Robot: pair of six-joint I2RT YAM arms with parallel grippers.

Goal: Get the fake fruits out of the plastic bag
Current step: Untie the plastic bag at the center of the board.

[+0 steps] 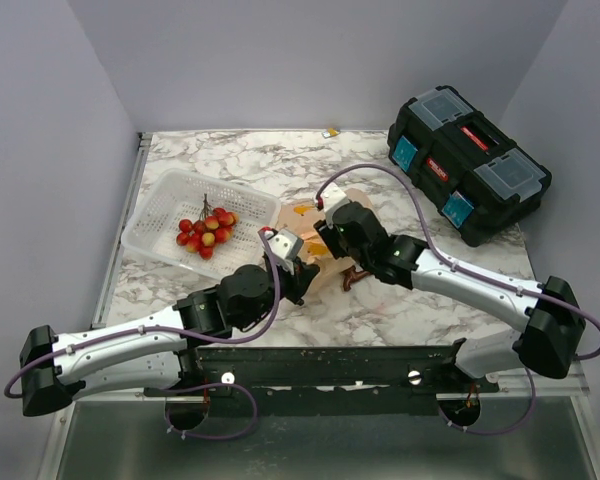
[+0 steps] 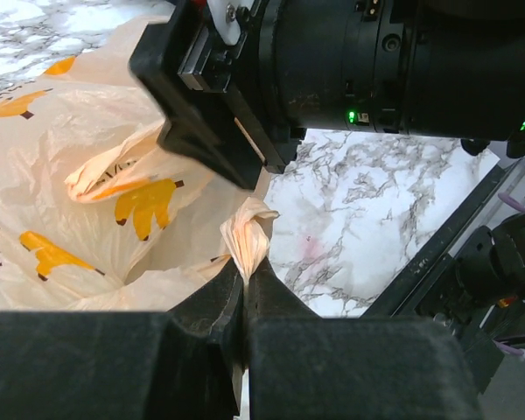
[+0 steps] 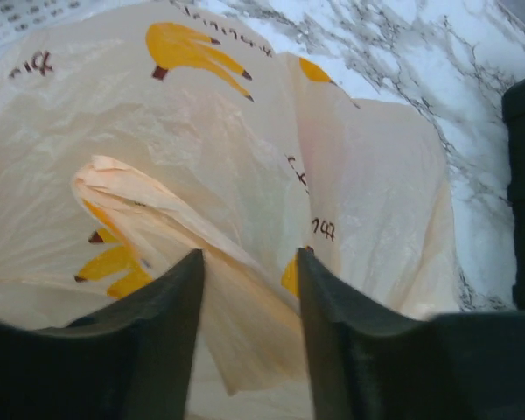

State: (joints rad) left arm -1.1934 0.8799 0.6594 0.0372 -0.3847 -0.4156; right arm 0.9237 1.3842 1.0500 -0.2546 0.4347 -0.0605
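The peach-beige plastic bag [image 1: 325,262] with yellow banana prints lies in the middle of the table, largely covered by both wrists. My left gripper [image 2: 245,278] is shut on a twisted handle of the bag [image 2: 248,234] at its near edge. My right gripper [image 3: 249,262] is open, its fingers either side of a loose fold of the bag [image 3: 245,297], just above the bag's top. In the top view the right gripper [image 1: 332,240] is over the bag and the left gripper [image 1: 292,268] is at its near-left side. No fake fruits show in the bag; the bag hides its contents.
A white mesh basket [image 1: 170,205] holding a bunch of red-and-yellow berries [image 1: 206,232] stands at the left. A black toolbox [image 1: 467,162] sits at the back right. The right wrist housing [image 2: 350,70] hangs close above the left gripper.
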